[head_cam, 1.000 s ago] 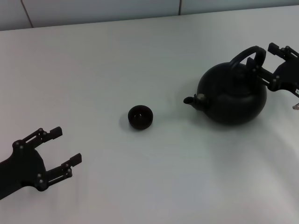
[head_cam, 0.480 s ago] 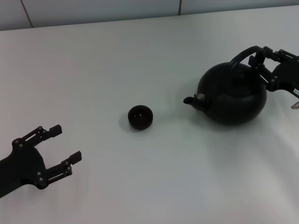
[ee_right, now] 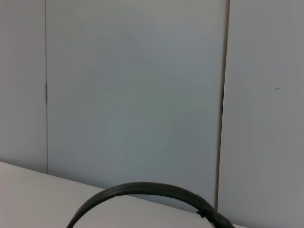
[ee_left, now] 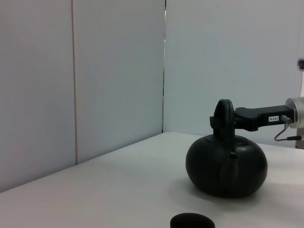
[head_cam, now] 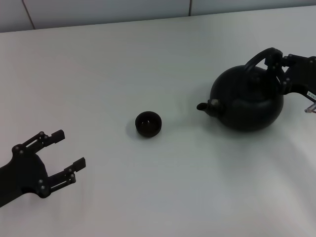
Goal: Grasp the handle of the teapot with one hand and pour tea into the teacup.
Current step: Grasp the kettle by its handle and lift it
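Note:
The matte-black teapot (head_cam: pixel 247 101) stands on the white table at the right, its stubby spout pointing left toward the teacup (head_cam: pixel 148 123). The teacup is a tiny black bowl near the table's middle. My right gripper (head_cam: pixel 277 65) has come in from the right edge and is shut on the rear end of the arched handle (head_cam: pixel 256 58). The left wrist view shows the teapot (ee_left: pixel 225 166), the handle (ee_left: pixel 224 114) end-on, the right gripper (ee_left: pixel 244 118) on it, and the teacup's rim (ee_left: pixel 192 221). The right wrist view shows only the handle's arc (ee_right: pixel 142 190). My left gripper (head_cam: pixel 69 147) is open and empty at the lower left.
The white table (head_cam: pixel 148 59) runs back to a pale panelled wall (head_cam: pixel 98 10). Nothing else stands on the table between the teacup and the teapot or around the left gripper.
My right gripper's fingers have closed from open around the handle's rear end to shut on it. The teapot has shifted slightly to the right. The left arm has barely moved.

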`<state>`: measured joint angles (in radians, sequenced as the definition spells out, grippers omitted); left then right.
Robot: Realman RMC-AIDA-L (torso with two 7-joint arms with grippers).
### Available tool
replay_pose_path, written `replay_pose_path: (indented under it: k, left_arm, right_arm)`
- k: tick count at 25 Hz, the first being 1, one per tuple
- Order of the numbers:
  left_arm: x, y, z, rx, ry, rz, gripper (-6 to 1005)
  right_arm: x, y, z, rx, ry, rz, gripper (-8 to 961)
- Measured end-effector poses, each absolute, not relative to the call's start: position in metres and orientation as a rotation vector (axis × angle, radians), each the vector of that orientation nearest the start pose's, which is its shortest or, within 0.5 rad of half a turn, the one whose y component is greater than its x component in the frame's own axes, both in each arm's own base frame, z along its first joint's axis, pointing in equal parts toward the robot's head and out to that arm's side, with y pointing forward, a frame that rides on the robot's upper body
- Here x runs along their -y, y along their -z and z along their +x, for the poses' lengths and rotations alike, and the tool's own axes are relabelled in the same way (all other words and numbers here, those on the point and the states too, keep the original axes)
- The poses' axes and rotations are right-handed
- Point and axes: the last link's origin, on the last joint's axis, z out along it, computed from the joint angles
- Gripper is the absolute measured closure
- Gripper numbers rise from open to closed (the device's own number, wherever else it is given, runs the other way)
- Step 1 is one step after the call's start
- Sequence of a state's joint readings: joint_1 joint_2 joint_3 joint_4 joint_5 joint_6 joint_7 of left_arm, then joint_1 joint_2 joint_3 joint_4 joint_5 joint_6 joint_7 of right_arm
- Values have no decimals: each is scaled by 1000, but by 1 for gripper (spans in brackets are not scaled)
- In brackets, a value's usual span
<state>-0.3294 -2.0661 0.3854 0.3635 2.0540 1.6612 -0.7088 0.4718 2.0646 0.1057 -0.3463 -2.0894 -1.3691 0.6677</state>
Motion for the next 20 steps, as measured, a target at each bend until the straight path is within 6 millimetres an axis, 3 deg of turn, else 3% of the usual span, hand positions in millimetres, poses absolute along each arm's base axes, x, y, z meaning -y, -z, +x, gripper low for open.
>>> replay_pose_path:
  k: [7,14,20]
  left_arm:
    - [-239,18,-328,347,822,-2506,192]
    - [-239,18,-328,347,824,-2506,191]
    - [-239,19,-327,340,824,-2507,192]
  right_arm:
    - [-323,-31,346,-494,-703,-1977,875]
    - [-359,-35,320,-520,-784,-1963,876]
    - [-384,-26,300,-531,-759,-2029,876]
